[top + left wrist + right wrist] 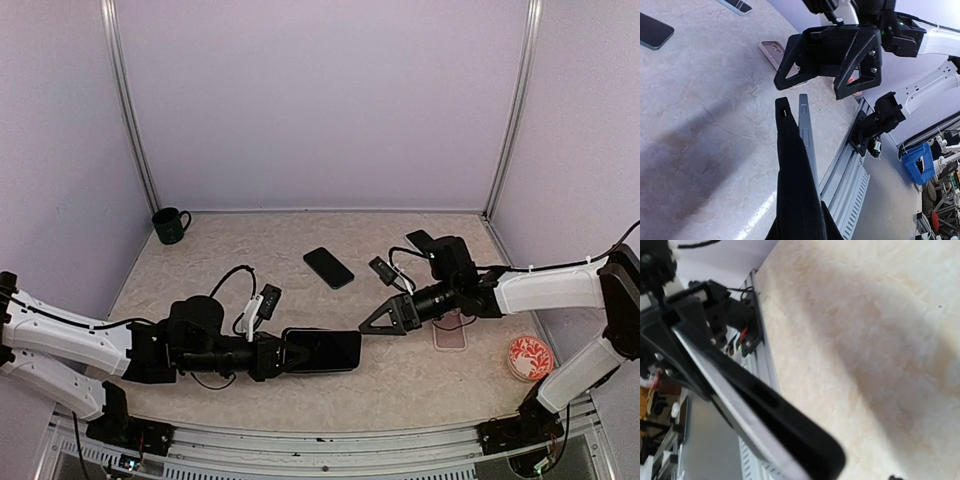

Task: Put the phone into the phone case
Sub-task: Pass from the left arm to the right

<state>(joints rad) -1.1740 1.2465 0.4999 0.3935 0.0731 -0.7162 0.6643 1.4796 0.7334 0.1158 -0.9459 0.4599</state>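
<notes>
My left gripper [285, 355] is shut on the near end of a black phone case [322, 350] and holds it well above the table, with the phone against it. Seen edge-on in the left wrist view, the black phone case [790, 170] and the phone's grey side [807, 135] lie flat together; how far the phone sits in the case I cannot tell. My right gripper [372, 322] stands open just off the free end, touching nothing, and its black fingers [860, 60] are spread wide. The right wrist view shows the phone case [770, 405] diagonally.
Two more dark phones [329, 267] [420, 240] lie on the table further back. A pink case [450, 335] lies under the right arm, with a red patterned dish [530, 357] to its right. A green mug [170, 225] stands in the back left corner.
</notes>
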